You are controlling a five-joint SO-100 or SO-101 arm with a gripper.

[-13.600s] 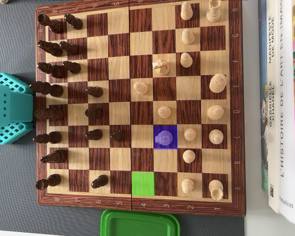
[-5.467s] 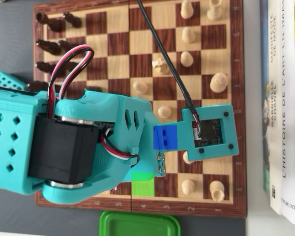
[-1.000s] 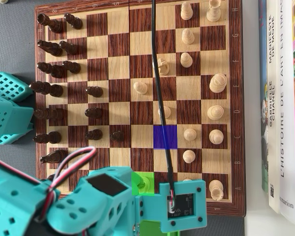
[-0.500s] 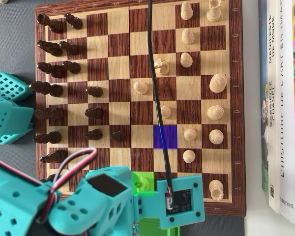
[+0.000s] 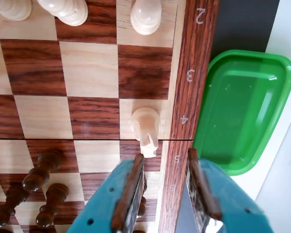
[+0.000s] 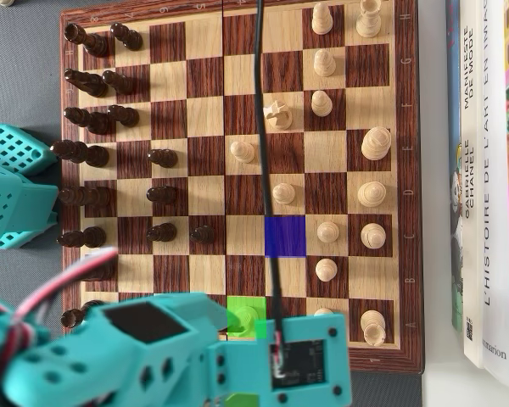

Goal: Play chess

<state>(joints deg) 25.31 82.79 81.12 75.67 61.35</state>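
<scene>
Wooden squares of the chessboard [image 5: 92,68] fill the wrist view, and the game looks to be in its opening stage: in the overhead view most dark pieces [image 6: 83,82] stand in their rows on the left, with a few pawns stepped forward, while several light pieces have come out from the right.

A white knight [image 5: 145,130] stands on a light square at the board's right edge in the wrist view, just beyond the pincer [image 5: 165,182]. The pincer stands wide, holding nothing, its brown pads apart and straddling the board's edge. In the overhead view a green patch [image 6: 246,317] marks this piece's square and a blue patch [image 6: 285,236] marks an empty one farther in, probably the square it came from.

A green tray [image 5: 247,107] lies empty on the table beside the board. The grasp and the move have been made.
</scene>
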